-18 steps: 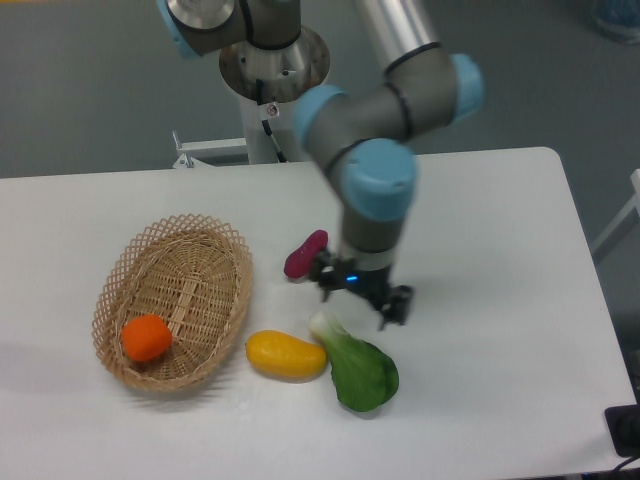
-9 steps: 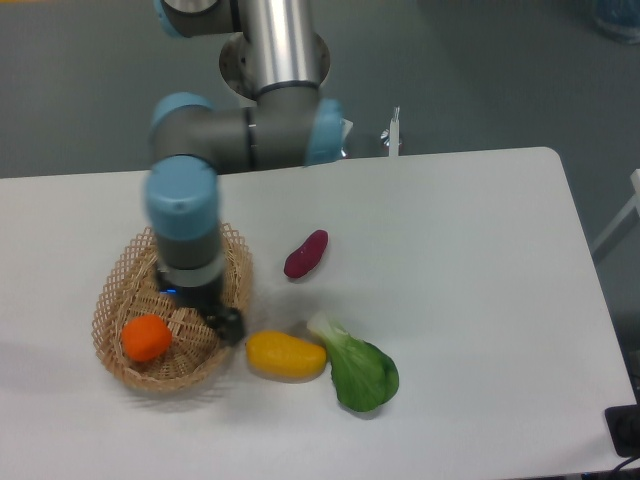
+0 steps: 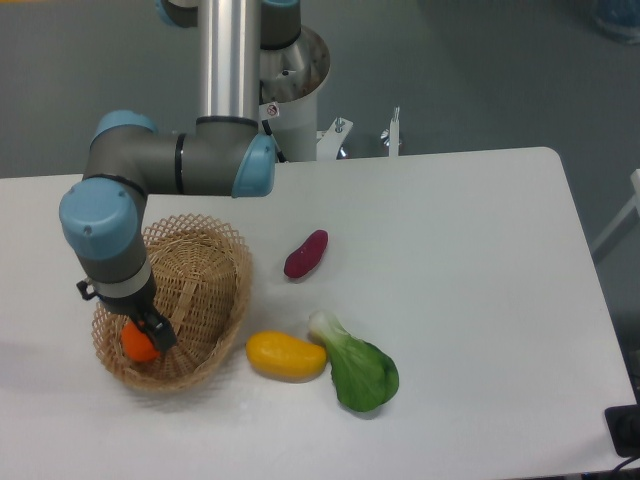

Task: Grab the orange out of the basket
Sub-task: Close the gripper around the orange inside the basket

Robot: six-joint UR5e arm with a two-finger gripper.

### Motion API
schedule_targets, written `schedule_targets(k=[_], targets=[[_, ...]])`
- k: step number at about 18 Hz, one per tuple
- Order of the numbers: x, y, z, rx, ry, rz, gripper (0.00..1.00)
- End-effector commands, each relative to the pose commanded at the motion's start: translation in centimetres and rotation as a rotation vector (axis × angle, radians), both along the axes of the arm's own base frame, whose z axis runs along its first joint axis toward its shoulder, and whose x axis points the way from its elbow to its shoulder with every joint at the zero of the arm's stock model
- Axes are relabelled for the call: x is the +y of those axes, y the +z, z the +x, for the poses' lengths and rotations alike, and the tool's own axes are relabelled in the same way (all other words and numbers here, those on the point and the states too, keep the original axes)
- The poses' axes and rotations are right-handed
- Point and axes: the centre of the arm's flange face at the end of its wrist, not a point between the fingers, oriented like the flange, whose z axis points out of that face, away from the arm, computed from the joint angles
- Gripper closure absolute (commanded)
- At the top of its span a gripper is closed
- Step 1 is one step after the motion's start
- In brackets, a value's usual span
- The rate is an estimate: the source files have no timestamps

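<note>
My arm point(image 3: 190, 165) is the usual UR5e build — smooth silver-grey tubes joined by dark grey housings with light blue end caps. I see a round metal base flange point(image 3: 300, 75) behind it carrying a small red-and-white sticker, and the gripper point(image 3: 150, 330) at the wrist is small and black — too dark for me to make out finer detail.

No text, label, brand, number or sign can be read anywhere in the view. A small red and white mark sits on the arm's base column point(image 3: 271, 110), but it is too small and blurred to make out
</note>
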Motion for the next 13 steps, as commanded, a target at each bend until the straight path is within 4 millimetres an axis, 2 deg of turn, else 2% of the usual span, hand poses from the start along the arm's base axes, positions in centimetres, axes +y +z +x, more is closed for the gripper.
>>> schedule_targets(k=[4, 6, 7, 8, 9, 10, 11, 12, 13], targets=[[0.8, -2.0, -0.3, 0.007, 0.003, 0.018, 0.00], [0.8, -2.2, -0.3, 0.005, 0.020, 0.014, 0.00], [0.9, -1.8, -0.2, 0.003, 0.023, 0.019, 0.14], [0.8, -1.4, -0.2, 0.005, 0.040, 0.021, 0.42], [0.7, -1.1, -0.1, 0.005, 0.058, 0.018, 0.62], [0.6, -0.9, -0.1, 0.007, 0.067, 0.019, 0.76], [0.6, -0.4, -0.1, 0.008, 0.069, 0.028, 0.86], [0.7, -0.2, -0.1, 0.009, 0.072, 0.031, 0.90], [0.8, 0.1, -0.2, 0.010, 0.079, 0.036, 0.90]])
